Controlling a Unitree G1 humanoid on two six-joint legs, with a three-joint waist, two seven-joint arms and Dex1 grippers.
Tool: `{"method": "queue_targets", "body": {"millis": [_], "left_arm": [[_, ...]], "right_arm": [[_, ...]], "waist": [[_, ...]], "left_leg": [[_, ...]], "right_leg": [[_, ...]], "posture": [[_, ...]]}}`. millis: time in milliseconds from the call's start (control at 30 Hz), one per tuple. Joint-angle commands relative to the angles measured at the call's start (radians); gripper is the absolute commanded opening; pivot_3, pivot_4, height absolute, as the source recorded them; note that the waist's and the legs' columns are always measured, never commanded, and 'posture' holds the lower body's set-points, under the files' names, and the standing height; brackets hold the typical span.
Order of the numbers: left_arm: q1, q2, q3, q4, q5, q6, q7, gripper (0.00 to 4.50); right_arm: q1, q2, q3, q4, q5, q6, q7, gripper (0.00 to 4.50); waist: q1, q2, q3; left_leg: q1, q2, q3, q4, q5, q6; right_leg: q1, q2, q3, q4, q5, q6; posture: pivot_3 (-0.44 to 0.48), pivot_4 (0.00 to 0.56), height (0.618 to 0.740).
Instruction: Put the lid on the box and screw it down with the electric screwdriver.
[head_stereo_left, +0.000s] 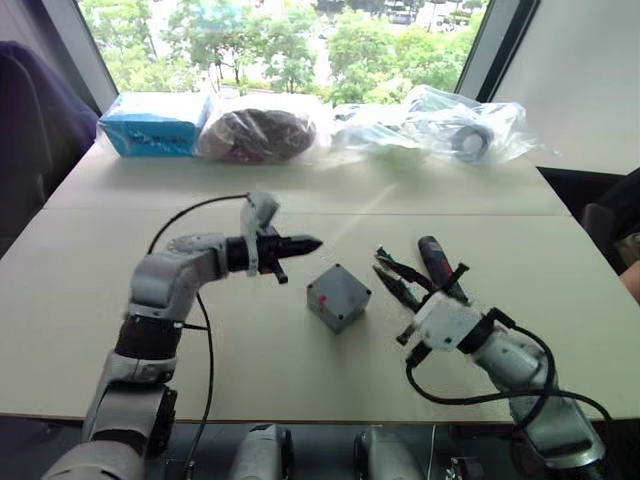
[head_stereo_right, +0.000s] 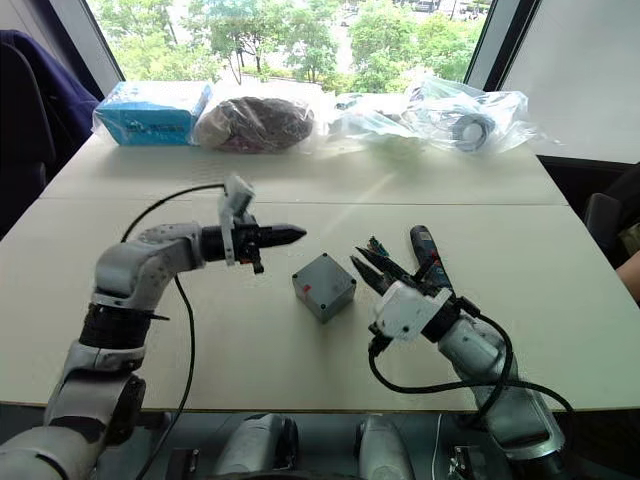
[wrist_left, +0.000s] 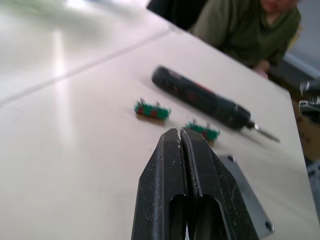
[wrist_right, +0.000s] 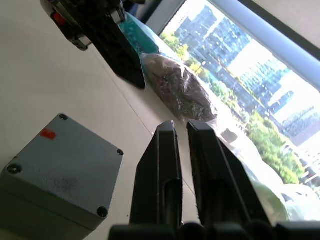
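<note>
Box (head_stereo_left: 338, 296) at mid-tabletop (head_stereo_left: 250, 370), holed grey face upward; lid not told apart from it. Electric screwdriver (head_stereo_left: 437, 265) lying just beyond right claw (head_stereo_left: 388, 280), fingers slightly parted, empty. Left claw (head_stereo_left: 305, 243) pressed closed, empty, hovering beside box. Likely next: shut right claw, bring claws to either side of box, avoid green connector blocks (wrist_left: 152, 110), leave screwdriver lying.
</note>
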Motion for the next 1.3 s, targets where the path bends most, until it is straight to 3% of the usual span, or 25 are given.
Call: {"method": "queue_targets", "body": {"millis": [33, 133, 300, 467, 700, 1300], "left_arm": [[0.012, 0.028, 0.036, -0.023, -0.027, 0.039, 0.040, 0.00], [0.047, 0.079, -0.026, -0.013, 0.022, 0.007, 0.021, 0.00], [0.066, 0.107, -0.201, 0.093, 0.160, -0.137, -0.031, 0.00], [0.073, 0.106, -0.288, 0.114, 0.212, -0.215, -0.087, 0.00], [0.132, 0.124, -0.341, 0.017, 0.216, -0.212, -0.144, 0.00], [0.206, 0.113, -0.334, -0.156, 0.165, -0.095, -0.139, 0.00]], "right_arm": [[-0.018, 0.032, -0.045, -0.084, 0.193, 0.213, 0.017, 0.04], [-0.026, 0.019, -0.055, -0.106, 0.362, 0.422, 0.062, 0.04], [-0.062, -0.081, -0.041, -0.097, 0.504, 0.680, 0.162, 0.04], [-0.056, -0.162, 0.020, -0.127, 0.547, 0.776, 0.252, 0.04], [-0.189, -0.133, 0.149, 0.041, 0.372, 0.691, 0.235, 0.04], [-0.239, -0.114, 0.135, 0.156, 0.268, 0.605, 0.284, 0.04]], "waist": [[0.000, 0.000, 0.000], [0.000, 0.001, 0.001], [0.003, 0.002, 0.002], [0.002, 0.001, 0.003], [-0.005, 0.002, 0.003], [0.001, 0.002, 0.003]], "left_leg": [[0.000, 0.000, 0.000, 0.000, 0.000, 0.000], [0.000, 0.000, 0.000, 0.000, 0.000, 0.000], [0.000, -0.001, 0.000, -0.001, 0.000, 0.000], [-0.005, -0.005, 0.002, -0.004, -0.001, 0.000], [-0.016, -0.006, 0.002, -0.002, 0.000, 0.000], [-0.016, -0.007, 0.001, 0.000, -0.001, 0.001]], "right_leg": [[0.000, 0.000, 0.000, 0.000, 0.000, 0.000], [0.000, 0.000, 0.000, 0.000, 0.000, 0.000], [-0.001, -0.003, 0.000, -0.001, 0.000, -0.002], [-0.008, -0.012, 0.000, -0.001, 0.000, -0.003], [-0.017, -0.012, -0.001, -0.001, 0.000, -0.003], [-0.015, -0.009, -0.003, 0.000, 0.001, -0.002]], "posture": [[0.000, 0.150, 0.740], [0.000, 0.150, 0.740], [0.000, 0.150, 0.740], [0.000, 0.150, 0.740], [0.000, 0.150, 0.740], [0.000, 0.150, 0.740]]}}
